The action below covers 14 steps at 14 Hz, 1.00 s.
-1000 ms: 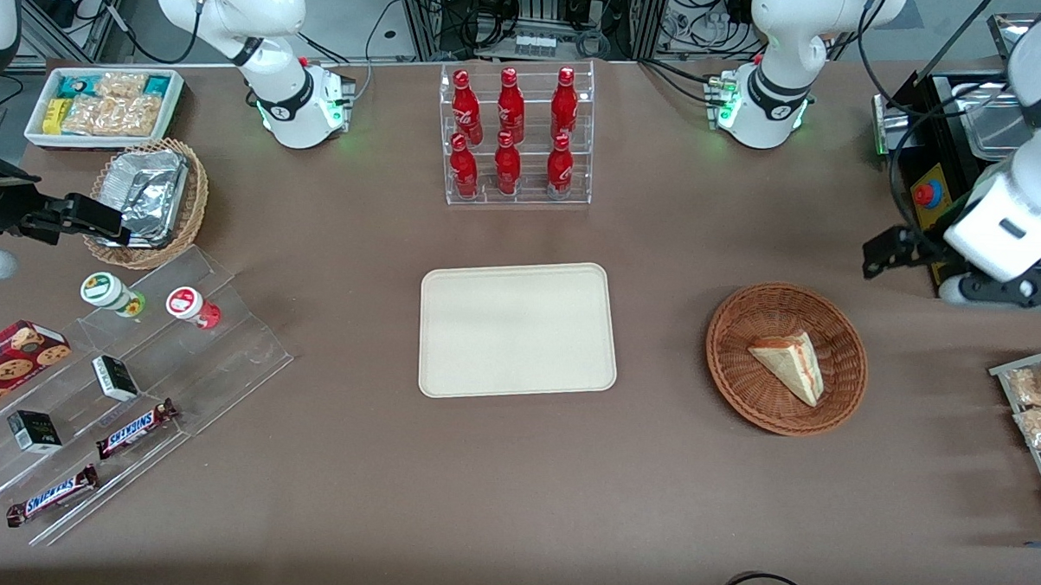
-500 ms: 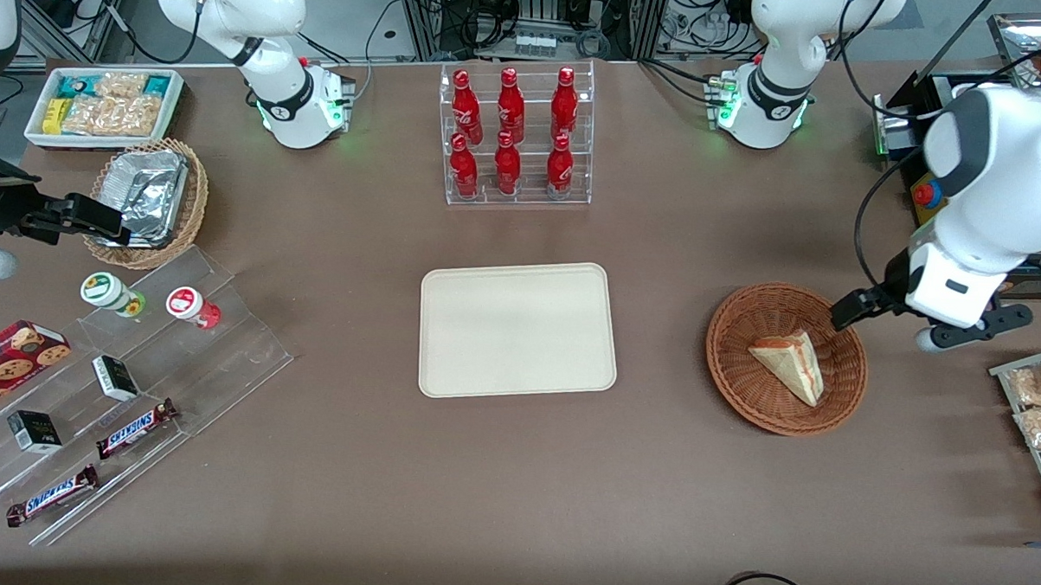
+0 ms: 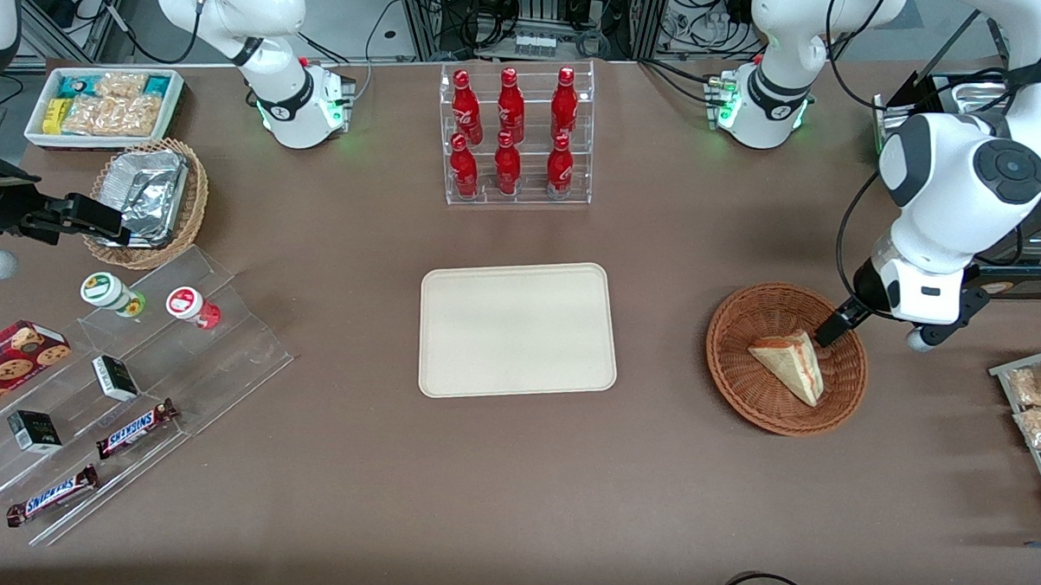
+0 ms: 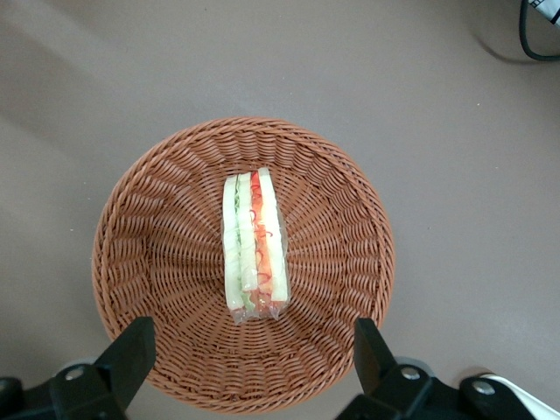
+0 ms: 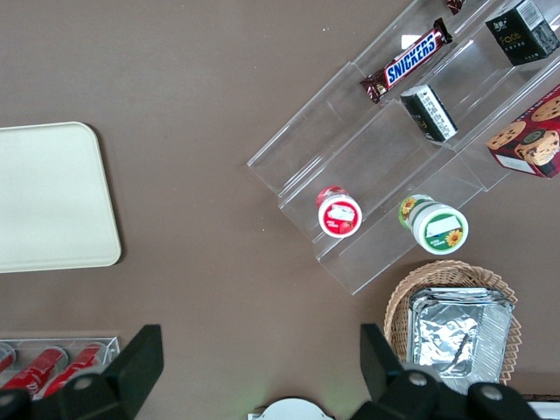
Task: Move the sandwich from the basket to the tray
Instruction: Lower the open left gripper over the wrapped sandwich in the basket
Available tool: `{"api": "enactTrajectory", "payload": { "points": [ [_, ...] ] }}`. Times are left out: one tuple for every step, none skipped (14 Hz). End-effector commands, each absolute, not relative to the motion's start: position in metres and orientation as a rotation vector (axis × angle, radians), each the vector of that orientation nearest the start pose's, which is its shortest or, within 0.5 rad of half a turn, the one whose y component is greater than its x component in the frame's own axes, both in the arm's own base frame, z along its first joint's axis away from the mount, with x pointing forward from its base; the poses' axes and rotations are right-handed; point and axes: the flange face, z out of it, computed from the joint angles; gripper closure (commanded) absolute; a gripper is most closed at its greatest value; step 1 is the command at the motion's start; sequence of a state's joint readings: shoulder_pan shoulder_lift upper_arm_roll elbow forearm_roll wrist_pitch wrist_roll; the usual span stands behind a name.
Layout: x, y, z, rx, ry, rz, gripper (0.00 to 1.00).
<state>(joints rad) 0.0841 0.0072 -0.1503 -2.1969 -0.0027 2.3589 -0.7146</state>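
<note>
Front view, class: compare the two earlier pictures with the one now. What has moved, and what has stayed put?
The left arm's claw has swung in from the working arm's end of the table and come down over the basket, ending well above the sandwich. Its fingers are spread wide in the wrist view; nothing has been grasped. The sandwich, basket and tray have not moved.

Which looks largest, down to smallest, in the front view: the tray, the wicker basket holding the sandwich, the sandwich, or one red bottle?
1. tray
2. basket
3. sandwich
4. red bottle, close to the sandwich, so that pair is unsure.
The open gripper hangs over the basket, well above the sandwich.
</note>
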Motion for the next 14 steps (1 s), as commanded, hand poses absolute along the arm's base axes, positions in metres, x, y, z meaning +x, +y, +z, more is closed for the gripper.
{"api": "enactTrajectory", "payload": {
  "points": [
    [0.551, -0.04, 0.364, -3.029, -1.055, -0.229, 0.0],
    [0.553, -0.041, 0.352, -3.031, -1.054, -0.211, 0.0],
    [0.555, -0.041, 0.336, -3.028, -1.057, -0.177, 0.0],
    [0.557, -0.041, 0.326, -3.034, -1.061, -0.196, 0.0],
    [0.557, -0.041, 0.316, -3.035, -1.065, -0.194, 0.0],
    [0.558, -0.041, 0.31, -3.037, -1.072, -0.2, 0.0],
    [0.56, -0.042, 0.302, -3.032, -1.103, -0.207, 0.0],
    [0.56, -0.044, 0.296, -3.026, -1.136, -0.213, 0.0],
    [0.56, -0.048, 0.292, -3.028, -1.138, -0.211, 0.0],
    [0.559, -0.05, 0.285, -3.027, -1.133, -0.192, 0.0],
    [0.558, -0.05, 0.28, -3.026, -1.133, -0.185, 0.0],
    [0.557, -0.05, 0.274, -3.025, -1.133, -0.17, 0.0],
    [0.556, -0.05, 0.27, -3.022, -1.133, -0.159, 0.0],
    [0.554, -0.05, 0.267, -3.022, -1.13, -0.157, 0.0]
  ]
}}
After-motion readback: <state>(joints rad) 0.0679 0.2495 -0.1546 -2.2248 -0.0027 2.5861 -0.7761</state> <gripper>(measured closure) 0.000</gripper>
